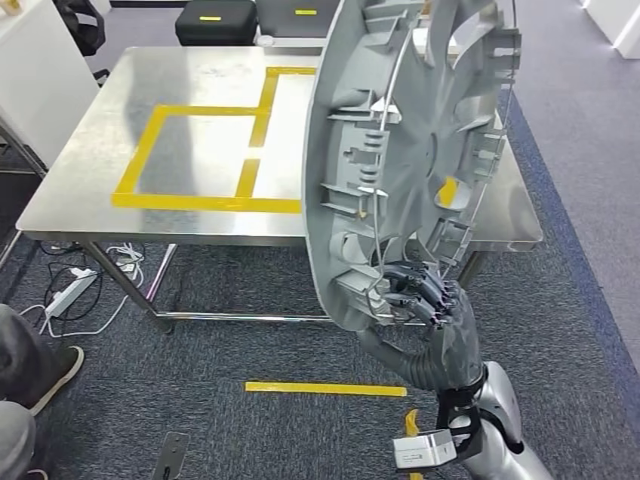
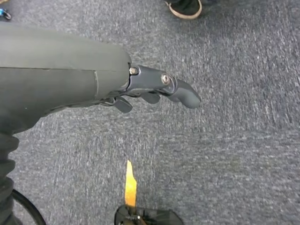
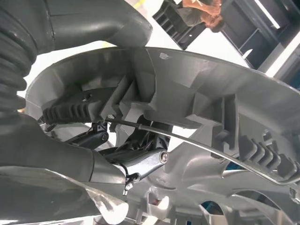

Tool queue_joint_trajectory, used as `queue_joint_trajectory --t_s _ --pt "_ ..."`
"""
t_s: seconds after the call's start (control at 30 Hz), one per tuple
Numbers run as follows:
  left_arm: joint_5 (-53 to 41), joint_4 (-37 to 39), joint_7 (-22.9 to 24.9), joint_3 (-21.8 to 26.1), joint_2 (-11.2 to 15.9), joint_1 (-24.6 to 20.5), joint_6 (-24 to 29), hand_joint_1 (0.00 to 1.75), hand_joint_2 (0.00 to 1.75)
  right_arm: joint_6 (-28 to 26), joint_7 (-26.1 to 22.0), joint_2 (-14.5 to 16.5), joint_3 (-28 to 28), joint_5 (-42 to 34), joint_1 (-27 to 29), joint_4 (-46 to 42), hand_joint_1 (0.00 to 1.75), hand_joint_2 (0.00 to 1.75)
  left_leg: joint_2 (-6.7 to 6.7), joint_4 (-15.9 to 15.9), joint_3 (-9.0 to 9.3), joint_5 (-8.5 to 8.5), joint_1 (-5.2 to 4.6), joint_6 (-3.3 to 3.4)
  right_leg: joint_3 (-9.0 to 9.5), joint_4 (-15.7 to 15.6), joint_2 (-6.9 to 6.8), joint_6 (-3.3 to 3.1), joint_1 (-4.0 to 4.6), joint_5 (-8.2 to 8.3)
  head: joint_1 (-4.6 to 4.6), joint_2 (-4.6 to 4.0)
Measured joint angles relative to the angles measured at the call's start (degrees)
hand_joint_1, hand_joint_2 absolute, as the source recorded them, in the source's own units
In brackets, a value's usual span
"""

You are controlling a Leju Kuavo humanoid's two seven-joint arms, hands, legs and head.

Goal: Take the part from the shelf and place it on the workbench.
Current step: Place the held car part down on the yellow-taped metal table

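Observation:
The part is a large grey plastic wheel cover (image 1: 411, 150) with a wire ring on its ribbed inner face. My right hand (image 1: 434, 325) grips its lower rim and holds it upright, on edge, in front of the steel workbench (image 1: 98, 150). Up close, the right wrist view has the cover's rim (image 3: 198, 89) with my dark fingers (image 3: 141, 161) hooked behind it. My left hand (image 2: 152, 89) hangs over the carpet with its fingers extended and nothing in it.
Yellow tape rectangles (image 1: 200, 155) mark the workbench top. A yellow tape strip (image 1: 324, 388) lies on the blue-grey carpet before the bench. Cables and a power strip (image 1: 72, 290) lie under its left end. A person's shoe (image 1: 45, 375) is at lower left. Black cases (image 1: 215, 20) stand behind the bench.

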Motion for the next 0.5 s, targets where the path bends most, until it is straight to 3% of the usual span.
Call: queue_joint_trajectory --t_s 0.07,0.1,0.2,0.23,0.27,0.3,0.37,0.43,0.5 --pt "-0.01 0.00 -0.16 0.08 0.05 0.02 -0.01 0.00 1.75 -0.01 0.00 0.25 0.04 -0.05 -0.10 0.27 1.75 1.75 0.07 1.71 -0.23 -0.67 0.02 -0.51 1.00 -0.31 -0.01 -0.69 -0.19 -0.12 -0.03 -0.01" --pt "-0.03 0.00 -0.21 0.10 0.08 -0.05 -0.03 0.00 1.75 -0.03 0.02 0.40 0.04 -0.06 -0.15 0.37 1.75 1.75 0.10 4.06 -1.33 -1.67 0.07 -0.75 1.57 -0.43 -0.05 -0.95 -0.28 -0.40 -0.09 -0.01" --pt "-0.33 0.00 -0.32 0.11 0.10 0.09 -0.24 0.00 1.75 -0.37 0.18 0.71 0.04 0.67 0.12 0.50 1.75 1.75 0.17 14.27 -7.51 -5.65 0.23 -1.25 2.85 -0.51 -0.09 -1.41 -0.14 -1.64 -0.11 -0.02" --pt "-0.53 0.00 -0.39 0.11 0.13 0.28 -0.32 0.00 1.75 -0.58 0.35 0.74 0.06 1.28 0.48 0.43 1.75 1.75 0.18 15.90 -8.98 -5.71 0.25 -1.25 3.38 -0.51 -0.02 -1.43 -0.07 -2.10 -0.11 -0.02" --pt "-0.78 0.00 -0.48 0.11 0.16 0.43 -0.38 0.00 1.75 -0.82 0.59 0.75 0.09 1.91 0.93 0.27 1.75 1.75 0.18 15.65 -9.61 -4.59 0.25 -1.16 4.07 -0.51 0.05 -1.41 0.00 -2.61 -0.13 -0.02" --pt "-1.04 0.00 -0.56 0.11 0.23 0.52 -0.42 0.00 1.75 -1.06 0.89 0.75 0.14 2.50 1.41 0.02 1.75 1.75 0.18 13.33 -9.29 -2.37 0.24 -0.99 4.91 -0.51 0.11 -1.34 0.05 -3.19 -0.12 -0.02" --pt "-1.39 0.00 -0.65 0.11 0.35 0.51 -0.44 0.00 1.75 -1.52 1.48 0.75 0.21 3.14 2.01 -0.54 1.75 1.75 0.20 6.48 -7.55 2.43 0.05 -0.44 6.48 -0.57 0.07 -1.01 0.13 -4.34 -0.04 -0.02" --pt "-1.62 0.00 -0.68 0.10 0.41 0.41 -0.51 0.00 1.75 -1.78 2.13 0.75 0.24 3.71 2.14 -0.91 1.75 1.75 0.27 2.23 -6.64 3.55 -0.45 0.22 7.00 -0.88 0.14 -0.35 0.07 -5.16 0.04 -0.02" --pt "-2.03 0.00 -0.57 0.09 0.44 0.40 -0.60 0.00 1.75 -1.58 3.00 0.75 0.26 4.47 2.06 -1.10 1.75 1.75 0.30 1.08 -6.09 3.09 -0.73 1.03 7.30 -0.67 0.28 0.53 -0.02 -5.12 0.08 -0.01"
